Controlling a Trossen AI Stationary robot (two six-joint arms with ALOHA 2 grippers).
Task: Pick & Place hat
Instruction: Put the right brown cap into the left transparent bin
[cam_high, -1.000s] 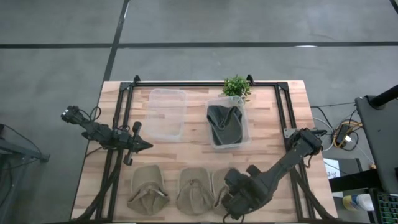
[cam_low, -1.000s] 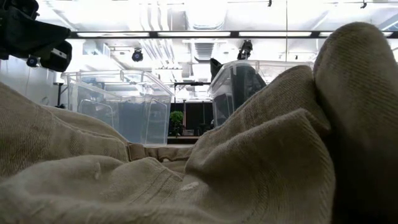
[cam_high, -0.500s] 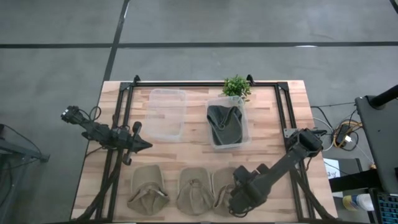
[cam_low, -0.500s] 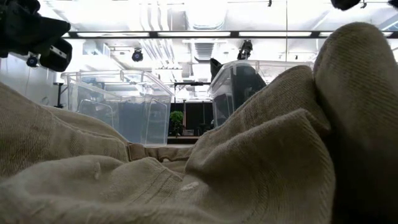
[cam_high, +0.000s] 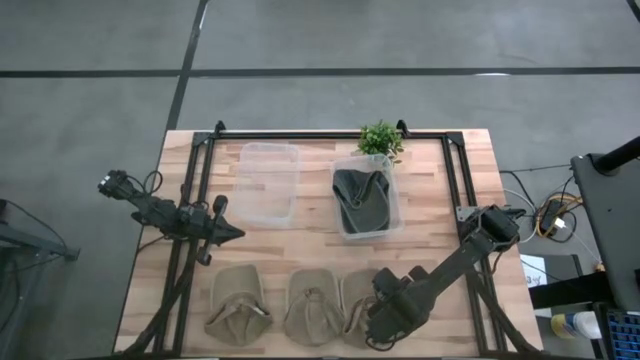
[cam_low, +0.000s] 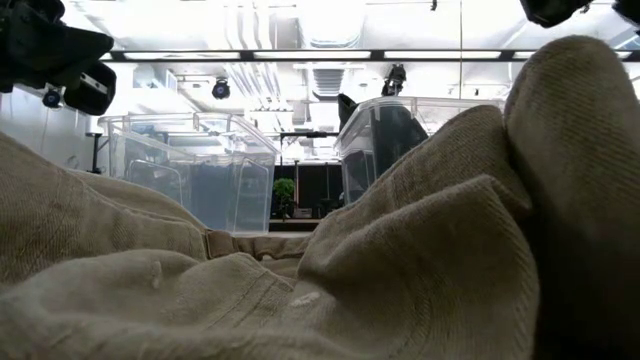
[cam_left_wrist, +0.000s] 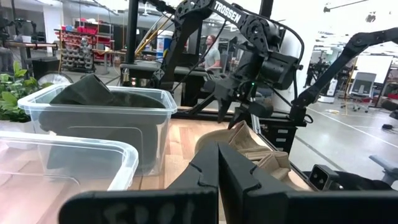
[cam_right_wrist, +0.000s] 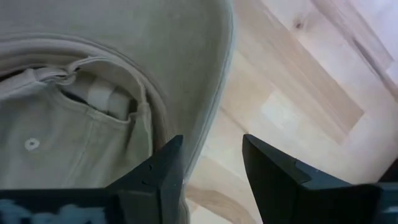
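Three tan hats lie crown-down in a row along the table's near edge: the left hat (cam_high: 237, 300), the middle hat (cam_high: 312, 305) and the right hat (cam_high: 358, 298). My right gripper (cam_high: 372, 328) is open above the right hat (cam_right_wrist: 93, 93), pointing down. One finger (cam_right_wrist: 163, 171) stands over the brim's edge (cam_right_wrist: 208, 124), the other finger (cam_right_wrist: 270, 174) over bare wood. A dark hat (cam_high: 360, 195) sits in the right clear bin (cam_high: 394, 205). My left gripper (cam_high: 238, 236) is shut and waits in the air at the table's left.
An empty clear bin (cam_high: 268, 183) stands left of the one holding the dark hat, with a small green plant (cam_high: 380, 138) behind them at the far edge. A black frame (cam_high: 320, 132) rims the table. Bare wood (cam_high: 440, 220) lies right of the bins.
My right gripper has come down a little toward the right tan hat and shifted slightly; in the low view it has come into sight at the top right. The hats and the left arm have kept still.
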